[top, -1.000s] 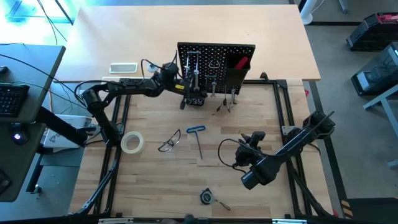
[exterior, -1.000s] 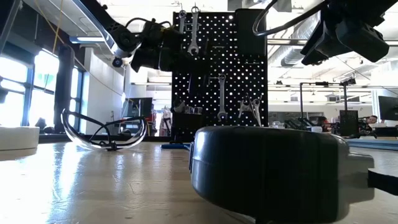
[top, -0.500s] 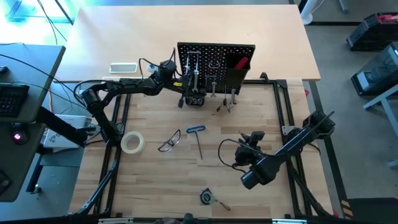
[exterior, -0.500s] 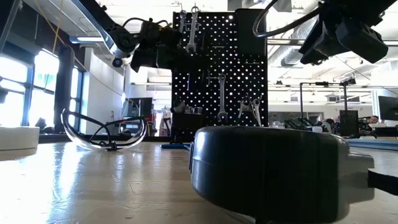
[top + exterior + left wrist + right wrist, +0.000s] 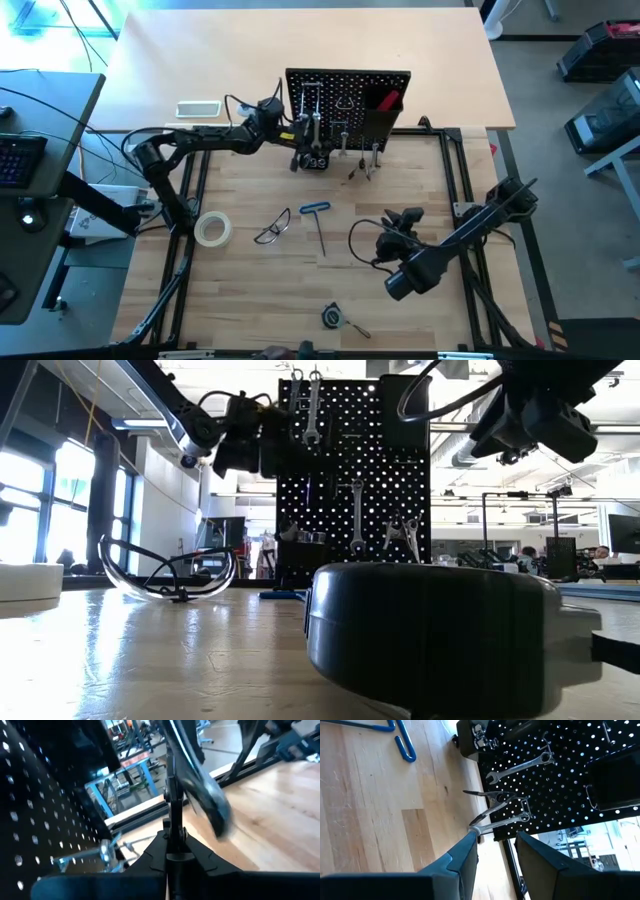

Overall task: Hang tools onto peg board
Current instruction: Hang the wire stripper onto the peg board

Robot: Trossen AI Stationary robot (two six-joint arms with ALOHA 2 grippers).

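High view: left gripper [image 5: 298,140] at the peg board's [image 5: 347,78] left edge, pinched shut on a dark-tipped tool. Right gripper [image 5: 404,222] waits over mid-table, fingers parted, empty. Tape roll [image 5: 211,229], glasses [image 5: 272,226], blue hex key [image 5: 317,219] and tape measure [image 5: 333,317] lie unhung.

Low view: wrench [image 5: 295,402] high on the board beside a hung one [image 5: 313,407]. Risk, as I judge: missing the hook drops it.

Left wrist view: a thin metal shank [image 5: 173,815] clamped.

Right wrist view: wrenches [image 5: 520,766] and pliers [image 5: 492,802] hang.

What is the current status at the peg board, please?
Left tool shut, up at peg board beside hung wrenches. Right tool open, empty, waiting above table. Glasses, tape roll, hex key unhung.
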